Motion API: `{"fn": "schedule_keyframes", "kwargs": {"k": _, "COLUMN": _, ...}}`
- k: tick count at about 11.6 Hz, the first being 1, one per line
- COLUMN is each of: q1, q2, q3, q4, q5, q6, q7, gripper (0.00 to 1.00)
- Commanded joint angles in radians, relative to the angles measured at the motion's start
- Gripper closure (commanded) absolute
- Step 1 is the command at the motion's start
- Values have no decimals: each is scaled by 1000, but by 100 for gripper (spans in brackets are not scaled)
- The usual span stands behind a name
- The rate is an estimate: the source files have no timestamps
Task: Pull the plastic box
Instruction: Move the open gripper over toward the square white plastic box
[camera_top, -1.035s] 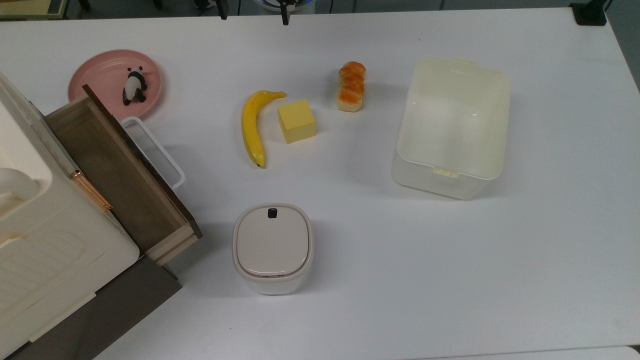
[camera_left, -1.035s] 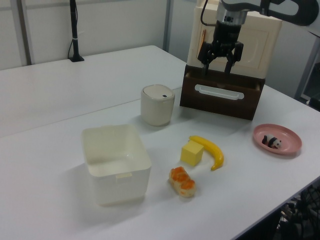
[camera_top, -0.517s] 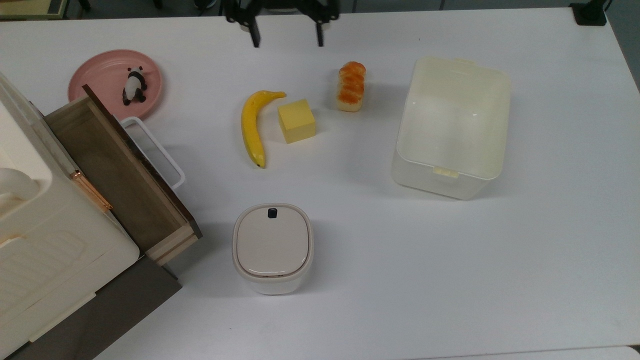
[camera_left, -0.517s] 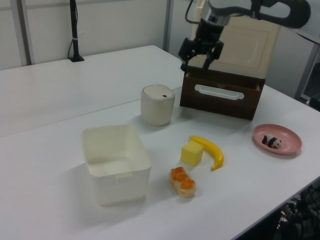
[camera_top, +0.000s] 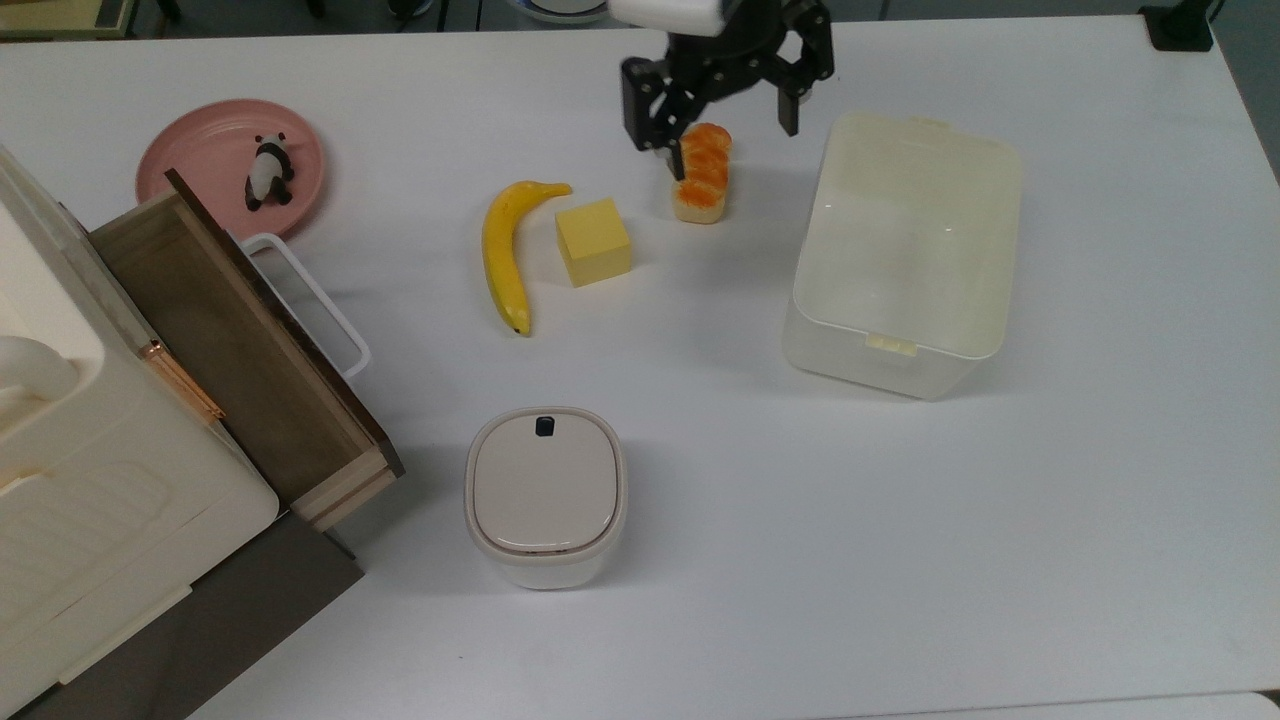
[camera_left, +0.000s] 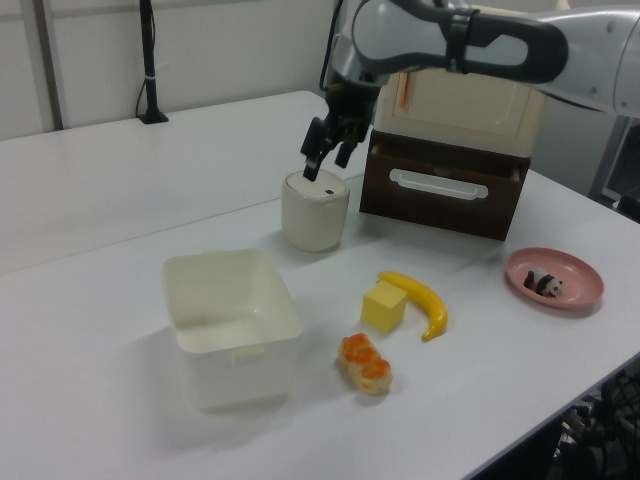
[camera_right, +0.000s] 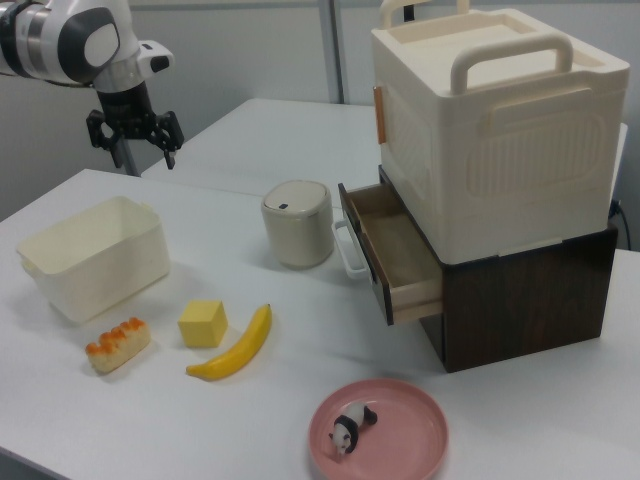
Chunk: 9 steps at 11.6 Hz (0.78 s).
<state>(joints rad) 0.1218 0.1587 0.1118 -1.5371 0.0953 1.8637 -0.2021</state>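
The gripper (camera_top: 725, 125) hangs above the table with its fingers spread and empty; the bread roll (camera_top: 703, 172) lies almost directly beneath it. The plastic box (camera_top: 905, 250) sits just to the top view's right of the gripper, untouched. A descent from here risks striking the roll, or clipping the box rim and tipping it.

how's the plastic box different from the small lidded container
The plastic box is open-topped, so its bare inside shows; the container is closed by a lid with a dark button. The box is bigger and rectangular; the container is a rounded square. Both are cream-coloured and stand upright on the white table.
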Motion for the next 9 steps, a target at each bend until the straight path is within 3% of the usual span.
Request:
{"fn": "schedule_keyframes", "kwargs": {"k": 1, "q1": 18, "q2": 18, "q3": 35, "q4": -11, "q5": 11, "q6": 46, "q7": -251, "gripper": 0}}
{"fn": "schedule_keyframes", "kwargs": {"k": 5, "q1": 59, "q2": 34, "q3": 78, "q4": -11, "q5": -14, "q6": 46, "q7": -476, "gripper": 0}}
{"fn": "schedule_keyframes", "kwargs": {"k": 7, "q1": 123, "q2": 83, "q3": 80, "q4": -11, "q5": -106, "q6": 48, "q7": -493, "gripper": 0}}
{"fn": "schedule_keyframes", "kwargs": {"k": 9, "q1": 134, "q2": 114, "q3": 123, "q4": -11, "q5": -172, "q6": 48, "q7": -540, "gripper": 0}}
